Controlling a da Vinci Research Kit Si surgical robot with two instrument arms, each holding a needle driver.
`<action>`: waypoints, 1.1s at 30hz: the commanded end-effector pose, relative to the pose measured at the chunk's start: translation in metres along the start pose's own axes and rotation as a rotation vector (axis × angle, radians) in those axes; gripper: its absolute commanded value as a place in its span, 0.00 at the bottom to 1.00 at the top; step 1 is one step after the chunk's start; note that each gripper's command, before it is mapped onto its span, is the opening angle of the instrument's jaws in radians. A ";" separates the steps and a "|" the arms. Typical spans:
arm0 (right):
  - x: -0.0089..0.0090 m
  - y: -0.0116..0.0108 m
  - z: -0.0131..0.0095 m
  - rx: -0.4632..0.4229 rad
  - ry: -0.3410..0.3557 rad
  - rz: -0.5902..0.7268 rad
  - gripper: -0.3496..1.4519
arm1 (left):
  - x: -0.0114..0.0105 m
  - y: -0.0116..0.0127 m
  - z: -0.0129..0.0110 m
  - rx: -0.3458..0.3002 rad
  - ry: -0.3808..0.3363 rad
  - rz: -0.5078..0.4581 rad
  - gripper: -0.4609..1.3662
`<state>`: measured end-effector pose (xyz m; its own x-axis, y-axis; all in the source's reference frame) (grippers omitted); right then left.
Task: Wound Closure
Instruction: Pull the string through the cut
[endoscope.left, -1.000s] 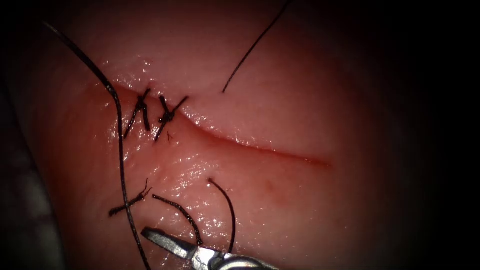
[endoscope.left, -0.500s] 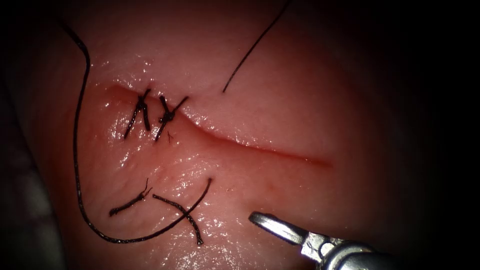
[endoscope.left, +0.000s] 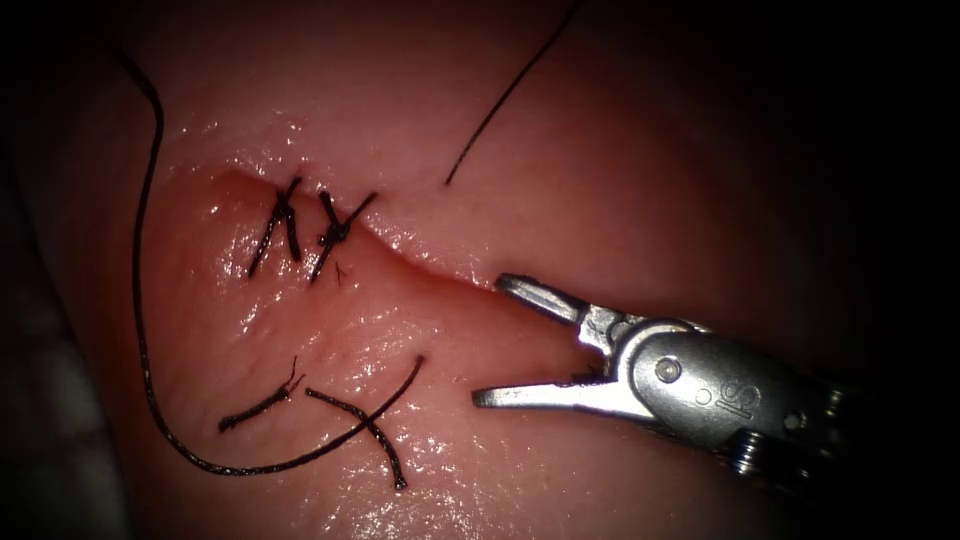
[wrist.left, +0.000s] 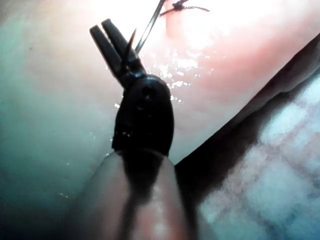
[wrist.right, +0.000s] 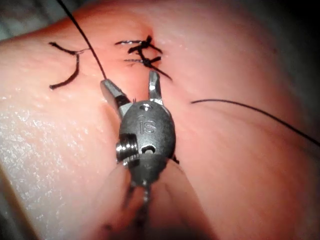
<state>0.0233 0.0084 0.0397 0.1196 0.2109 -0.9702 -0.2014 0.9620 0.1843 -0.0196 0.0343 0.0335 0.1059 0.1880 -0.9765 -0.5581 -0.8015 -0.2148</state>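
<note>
Endoscope view: R tool (endoscope.left: 500, 340) comes in from the right and sits over the right end of the cut (endoscope.left: 440, 275). Its fingers (endoscope.left: 535, 294) are spread wide, one tip at the cut line and the other below it over the tissue (endoscope.left: 560, 170). Nothing is between them.

Two stitches (endoscope.left: 335, 235) cross the left end of the cut. Two cut ends of thread (endoscope.left: 360, 428) lie on the tissue below, left of the tool.

The long thread (endoscope.left: 140, 330) comes down from top left and curves round under the cut ends. It runs up to a spot on the tissue just left of the lower finger tip. A 2nd strand (endoscope.left: 505, 95) lies above the cut, apart from everything else.

L wrist view: L tool (wrist.left: 106, 31) is a dark shape above the tissue (wrist.left: 225, 60). Its fingers (wrist.left: 117, 42) lie close together, w/ a slim gap at the tips. A pale thin line (wrist.left: 149, 27) and a dark sliver meet them near the root. Can't tell if that's needle or thread, or whether it's pinched or just lying behind. A knotted bit of thread (wrist.left: 179, 6) lies beyond.

R wrist view: R tool (wrist.right: 131, 80) has its fingers (wrist.right: 154, 82) splayed in a V, empty, pointing at the stitches (wrist.right: 142, 54). The long thread (wrist.right: 82, 36) passes beside one finger tip. The cut ends (wrist.right: 70, 72) lie off to that side. The 2nd strand (wrist.right: 250, 112) lies on the tissue (wrist.right: 240, 165) on the other side.
</note>
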 end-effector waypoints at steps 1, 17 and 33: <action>-0.0003 0.0000 0.0003 0.007 -0.007 -0.004 0.84 | 0.0000 0.0000 0.0000 -0.002 0.000 -0.001 0.06; -0.0018 -0.0014 0.0031 0.030 -0.048 -0.024 0.69 | 0.0000 0.0002 0.0000 -0.002 0.001 -0.005 0.06; -0.0008 -0.0032 0.0005 0.103 -0.040 -0.030 0.00 | -0.0002 0.0005 0.0002 -0.004 0.004 -0.003 0.06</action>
<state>0.0244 0.0047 0.0393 0.1615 0.1870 -0.9690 -0.0915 0.9805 0.1740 -0.0202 0.0340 0.0336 0.1107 0.1874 -0.9760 -0.5560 -0.8023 -0.2171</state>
